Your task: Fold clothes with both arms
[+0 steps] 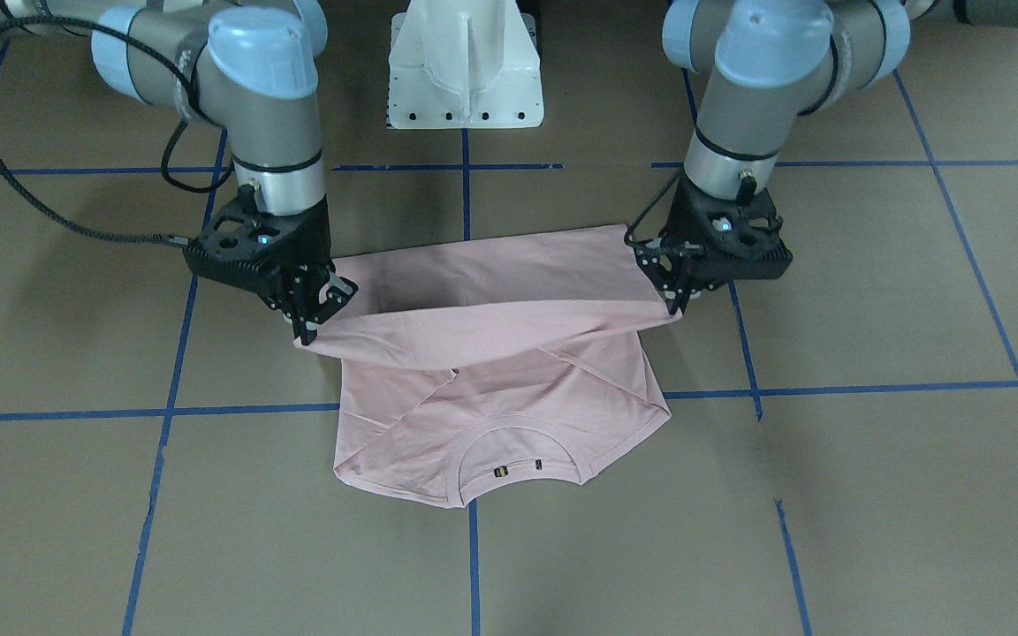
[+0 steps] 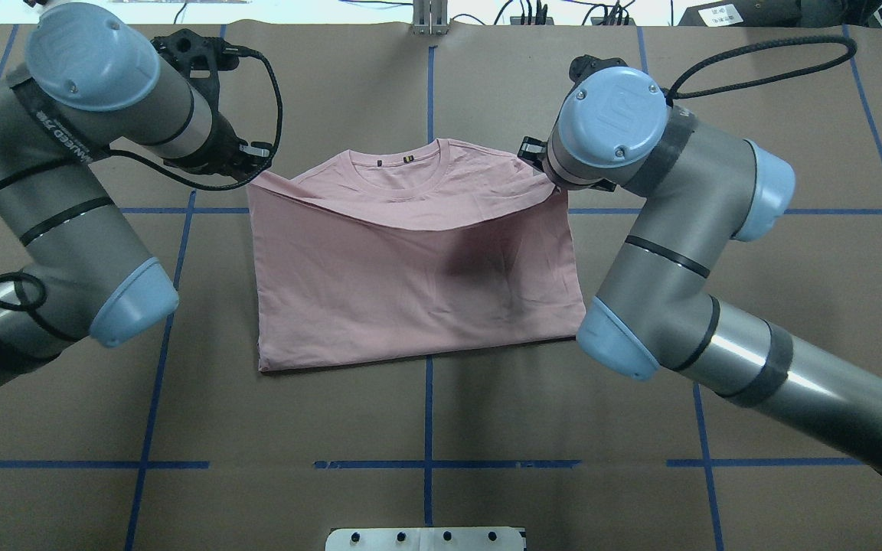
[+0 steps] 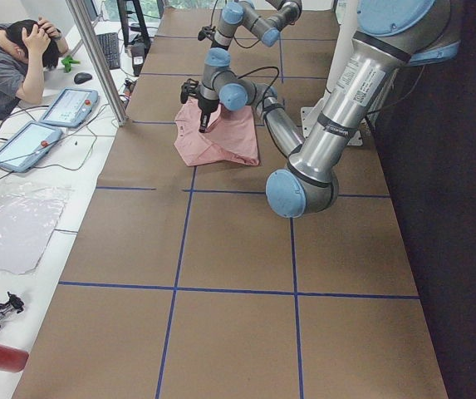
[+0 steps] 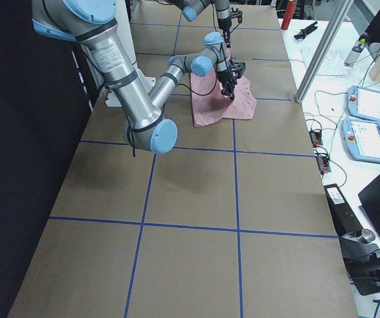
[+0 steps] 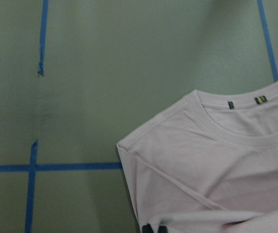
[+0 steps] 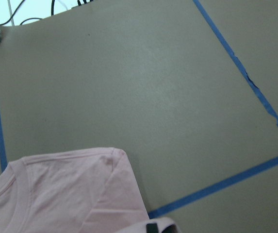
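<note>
Plainly, the front view shows the left gripper (image 1: pixel 679 300) and right gripper (image 1: pixel 307 325) each clamped on a corner of the shirt (image 1: pixel 509 415). Its hem is lifted over the collar (image 1: pixel 518 452) half lying on the table (image 1: pixel 871 495). Overhead, the left arm (image 2: pixel 181 130) and right arm (image 2: pixel 617 130) hide those pinches. Both wrist views cut off the fingertips and show mostly the collar.

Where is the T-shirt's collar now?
In the front-facing view, the collar lies flat at the T-shirt's edge farthest from the robot, beyond the edge lifted by the left claw and right claw.
</note>
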Robot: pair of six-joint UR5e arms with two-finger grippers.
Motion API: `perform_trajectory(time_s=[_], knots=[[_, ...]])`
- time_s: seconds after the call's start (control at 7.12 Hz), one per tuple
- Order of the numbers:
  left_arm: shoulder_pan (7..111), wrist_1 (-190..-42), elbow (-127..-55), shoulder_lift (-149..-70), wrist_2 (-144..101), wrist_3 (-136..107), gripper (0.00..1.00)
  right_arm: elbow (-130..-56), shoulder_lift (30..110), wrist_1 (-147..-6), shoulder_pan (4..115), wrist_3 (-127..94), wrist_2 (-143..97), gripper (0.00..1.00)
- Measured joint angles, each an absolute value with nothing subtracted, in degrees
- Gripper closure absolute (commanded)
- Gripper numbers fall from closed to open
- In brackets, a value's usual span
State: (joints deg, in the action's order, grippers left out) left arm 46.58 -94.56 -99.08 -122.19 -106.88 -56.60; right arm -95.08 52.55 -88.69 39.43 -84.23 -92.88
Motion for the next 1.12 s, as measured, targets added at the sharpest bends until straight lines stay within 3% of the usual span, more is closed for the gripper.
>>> perform_trajectory(time_s=[0.14,0.28,0.42,0.7,1.12], knots=[[47.5,-102.2,-89.6,-124.0,-105.5,-55.8,0.55,-85.5,50.4,-80.8,40.9,-82.9,-93.2,0.58],[47.9,-110.1,-80.2,-125.6,-104.3,-55.2,0.01,-77.5,48.9,-74.2,42.1,-80.8,-93.3,0.01],[48.0,-115.3,-74.5,-126.1,-103.7,-53.9,0.0,-72.9,48.2,-71.1,42.9,-79.1,-93.3,0.0],[48.1,-120.4,-73.0,-124.1,-103.1,-51.3,0.0,-70.3,47.6,-69.6,43.4,-76.1,-93.2,0.0],[47.7,-122.7,-83.5,-118.0,-103.5,-51.0,0.0,-74.0,48.8,-69.8,44.9,-68.8,-99.2,0.0]])
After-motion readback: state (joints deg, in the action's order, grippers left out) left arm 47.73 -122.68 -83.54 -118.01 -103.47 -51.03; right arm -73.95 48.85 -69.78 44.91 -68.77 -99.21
